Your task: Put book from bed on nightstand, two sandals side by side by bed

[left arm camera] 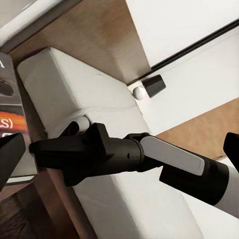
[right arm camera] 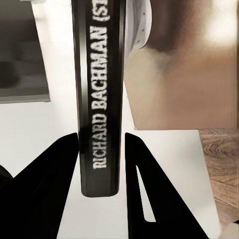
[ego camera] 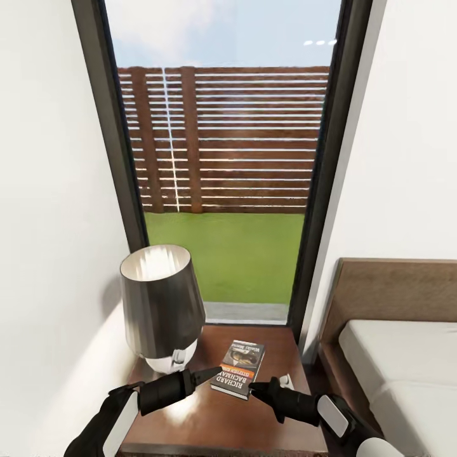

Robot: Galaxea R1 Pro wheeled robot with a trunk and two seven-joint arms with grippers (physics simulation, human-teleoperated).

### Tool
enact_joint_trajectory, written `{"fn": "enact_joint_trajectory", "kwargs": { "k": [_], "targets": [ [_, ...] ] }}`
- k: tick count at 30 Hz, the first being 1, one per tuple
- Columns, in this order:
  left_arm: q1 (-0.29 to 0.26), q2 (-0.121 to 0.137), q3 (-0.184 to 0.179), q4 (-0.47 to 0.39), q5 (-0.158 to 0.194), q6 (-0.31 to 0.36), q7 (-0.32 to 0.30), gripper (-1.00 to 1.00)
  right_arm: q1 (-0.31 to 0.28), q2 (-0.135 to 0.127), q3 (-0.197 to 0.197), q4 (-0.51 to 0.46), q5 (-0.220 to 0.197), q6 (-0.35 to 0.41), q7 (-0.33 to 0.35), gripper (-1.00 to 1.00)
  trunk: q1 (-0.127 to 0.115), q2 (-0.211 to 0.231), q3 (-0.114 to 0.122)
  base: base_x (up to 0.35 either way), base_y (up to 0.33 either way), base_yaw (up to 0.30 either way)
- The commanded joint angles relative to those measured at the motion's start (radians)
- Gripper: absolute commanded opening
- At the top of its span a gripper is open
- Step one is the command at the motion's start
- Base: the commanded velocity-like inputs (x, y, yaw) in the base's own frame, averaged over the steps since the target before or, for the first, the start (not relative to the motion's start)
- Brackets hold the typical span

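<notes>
Glossy brown nightstand (ego camera: 254,419), low in the frame, stands below the lifted book (ego camera: 238,369) beside the lamp (ego camera: 160,304). The right gripper (ego camera: 254,388) clamps its spine; it should release gently. Left gripper (ego camera: 212,373): jaws unclear.

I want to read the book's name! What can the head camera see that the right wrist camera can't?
Head view: the lamp, the window, the bed, the nightstand top and the left pincer. Right wrist view: the lettering RICHARD BACHMAN on the spine of the book, big and readable. Both: the book and the right pincer closed on it.
</notes>
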Motion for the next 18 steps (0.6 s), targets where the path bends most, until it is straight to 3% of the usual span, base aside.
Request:
{"fn": "enact_joint_trajectory", "kwargs": {
  "k": [1,18],
  "targets": [
    [-0.001,0.001,-0.003,0.000,0.008,0.008,0.001,1.00,-0.001,-0.001,0.004,0.000,-0.008,0.004,0.001,-1.00,0.004,-0.008,-0.004,0.000,0.000,0.000],
    [-0.001,0.001,-0.003,0.001,0.008,0.008,0.002,1.00,-0.001,-0.001,0.004,0.000,-0.007,0.004,0.001,-1.00,0.069,-0.127,-0.057,0.000,0.000,0.000]
  ]
}}
